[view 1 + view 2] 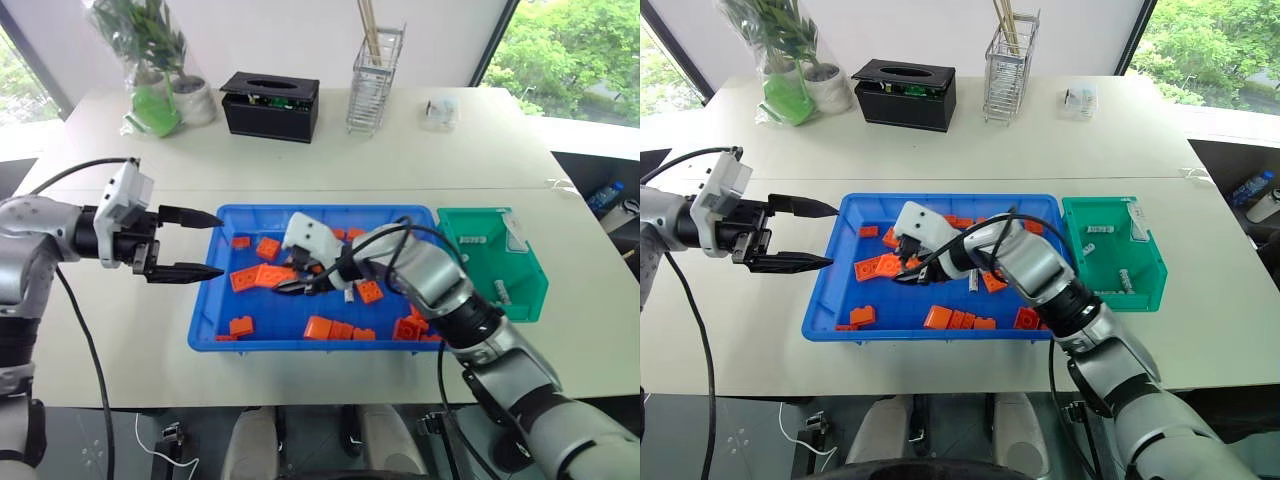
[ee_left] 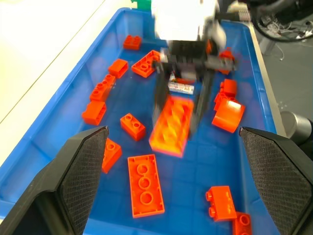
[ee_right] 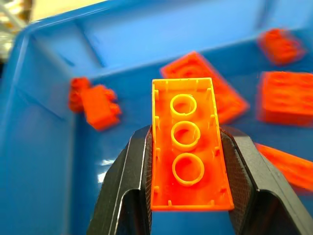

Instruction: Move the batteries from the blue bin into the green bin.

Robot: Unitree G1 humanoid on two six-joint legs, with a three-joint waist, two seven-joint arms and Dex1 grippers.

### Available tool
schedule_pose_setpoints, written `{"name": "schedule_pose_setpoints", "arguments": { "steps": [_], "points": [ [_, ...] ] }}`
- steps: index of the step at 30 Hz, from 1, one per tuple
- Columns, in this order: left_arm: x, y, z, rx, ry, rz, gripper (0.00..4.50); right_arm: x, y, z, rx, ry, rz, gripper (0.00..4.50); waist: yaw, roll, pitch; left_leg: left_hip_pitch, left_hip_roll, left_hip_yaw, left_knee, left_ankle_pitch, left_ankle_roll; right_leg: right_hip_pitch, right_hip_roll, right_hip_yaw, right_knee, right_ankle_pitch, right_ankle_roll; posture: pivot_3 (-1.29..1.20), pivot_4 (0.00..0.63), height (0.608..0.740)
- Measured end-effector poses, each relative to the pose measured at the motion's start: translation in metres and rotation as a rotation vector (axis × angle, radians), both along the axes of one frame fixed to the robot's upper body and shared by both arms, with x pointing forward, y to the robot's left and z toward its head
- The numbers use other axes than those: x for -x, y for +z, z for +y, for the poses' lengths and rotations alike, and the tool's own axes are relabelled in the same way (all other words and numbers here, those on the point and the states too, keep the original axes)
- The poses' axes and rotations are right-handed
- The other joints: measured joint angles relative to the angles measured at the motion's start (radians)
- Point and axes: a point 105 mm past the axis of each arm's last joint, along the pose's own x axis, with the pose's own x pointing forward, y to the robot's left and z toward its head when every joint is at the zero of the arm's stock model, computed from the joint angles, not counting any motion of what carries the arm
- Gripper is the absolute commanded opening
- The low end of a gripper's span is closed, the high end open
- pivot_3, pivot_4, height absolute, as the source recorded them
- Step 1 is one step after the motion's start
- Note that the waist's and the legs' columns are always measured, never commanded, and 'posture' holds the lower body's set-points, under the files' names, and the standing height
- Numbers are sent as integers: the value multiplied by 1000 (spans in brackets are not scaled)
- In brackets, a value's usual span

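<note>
The right gripper (image 3: pixel 188 171) pinches an orange brick (image 3: pixel 188 147) between its 2 fingers, over the blue bin (image 1: pixel 205 330) among scattered bricks. A battery (image 2: pixel 181 87) lies in that bin behind the gripper; others (image 1: pixel 1127 280) sit in the green bin (image 1: pixel 1140 300). The left gripper (image 1: pixel 190 243) hovers spread wide at the blue bin's left rim.

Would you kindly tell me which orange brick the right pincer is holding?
The long orange brick, underside up with three round tubes, clamped in the right pincer; the others lie loose in the blue bin.

Soft daylight from the windows behind lights my table (image 1: pixel 300 170) evenly with faint shadows, though my wrist views blur.
</note>
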Motion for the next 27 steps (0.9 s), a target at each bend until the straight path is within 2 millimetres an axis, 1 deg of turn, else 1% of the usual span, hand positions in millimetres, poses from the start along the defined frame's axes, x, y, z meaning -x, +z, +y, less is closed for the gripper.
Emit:
{"name": "schedule_pose_setpoints", "arguments": {
  "steps": [2,3,6,9,10,12,13,15,16,18,20,23,25,27],
  "points": [
    [0,2,0,0,-1,-6,4500,1,-8,0,31,22,2,3603,1,0,0,0,0,0,0,0,0,0,0,0,0,0,0,0,150,736],
    [0,1,0,0,-1,-5,4500,1,-8,-4,49,36,-7,4148,1,0,0,0,0,0,0,0,0,0,0,0,0,0,0,0,150,736],
    [0,1,-1,0,-1,-5,4500,-8,2,-22,95,50,-64,4148,1,0,0,0,0,0,0,0,0,0,-1,0,0,0,0,0,150,736],
    [0,1,-1,-1,-2,-5,4500,-17,18,-55,162,53,-146,4148,3,0,0,0,0,0,0,0,0,0,-1,0,0,0,0,0,150,736],
    [0,1,-1,-2,-4,-6,4500,-17,22,-70,196,59,-163,4148,4,0,0,0,0,0,0,0,0,0,-1,0,0,0,0,0,150,736],
    [1,1,-1,-2,-4,-5,4500,-18,28,-92,239,48,-180,4148,2,0,0,0,0,0,0,0,0,0,0,0,0,0,0,0,150,736],
    [1,1,-1,-3,-4,-5,4500,-17,29,-101,253,47,-191,4148,2,0,0,0,0,0,0,0,0,0,0,0,0,0,0,0,150,736],
    [1,1,-1,-2,-4,-5,4500,-14,25,-111,275,51,-192,4148,-3,0,0,1,0,0,0,0,0,0,0,0,0,0,0,0,150,736],
    [1,1,-1,-2,-5,-5,4500,-11,19,-115,283,56,-181,4148,-4,0,0,1,0,0,-1,0,0,0,0,0,0,0,0,0,150,736],
    [1,1,-2,-2,-5,-5,4500,-7,9,-117,289,63,-169,4148,-4,0,0,1,0,0,-1,0,0,0,1,0,0,0,0,0,150,736],
    [1,2,-2,-2,-6,-7,4500,-7,5,-117,297,68,-185,4148,-2,0,0,1,0,0,0,0,0,0,0,0,0,0,0,0,150,736],
    [0,2,-2,-2,-7,-9,4500,-13,3,-113,292,59,-230,4148,-1,0,0,1,0,0,0,0,0,0,0,0,0,0,0,0,150,736],
    [0,4,-3,-1,-12,-15,4500,-19,-1,-108,275,40,-234,4148,0,0,0,1,0,0,0,0,0,0,0,0,0,0,0,0,150,736],
    [0,6,-4,0,-16,-20,4500,-23,-5,-110,281,24,-240,4148,2,0,0,1,0,0,0,0,0,0,0,0,0,0,0,0,150,736]
  ]
}}
